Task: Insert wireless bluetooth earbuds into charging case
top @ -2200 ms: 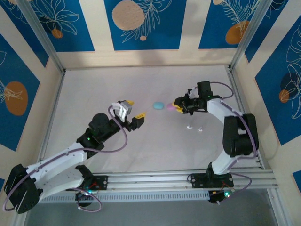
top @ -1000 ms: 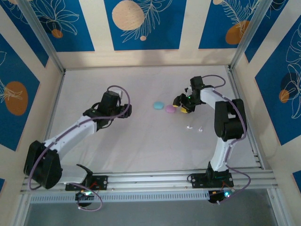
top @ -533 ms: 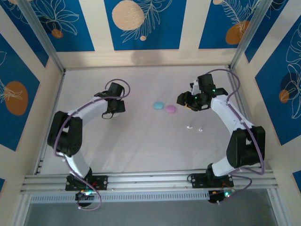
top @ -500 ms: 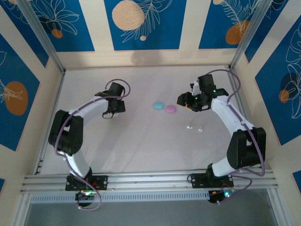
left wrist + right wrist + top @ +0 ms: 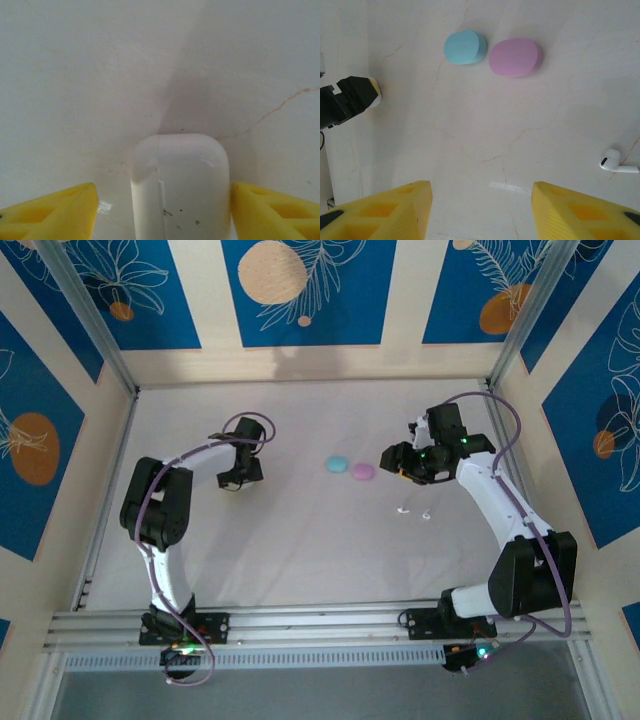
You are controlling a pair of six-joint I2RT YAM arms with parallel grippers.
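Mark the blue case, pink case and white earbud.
blue case [image 5: 465,47]: right wrist view, middle of its top.
pink case [image 5: 515,56]: right wrist view, middle of its top.
white earbud [image 5: 609,159]: right wrist view, its rounded head.

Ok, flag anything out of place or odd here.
Two white earbuds lie loose on the table, outside any case. The white case between the left gripper's fingers shows small dark specks.
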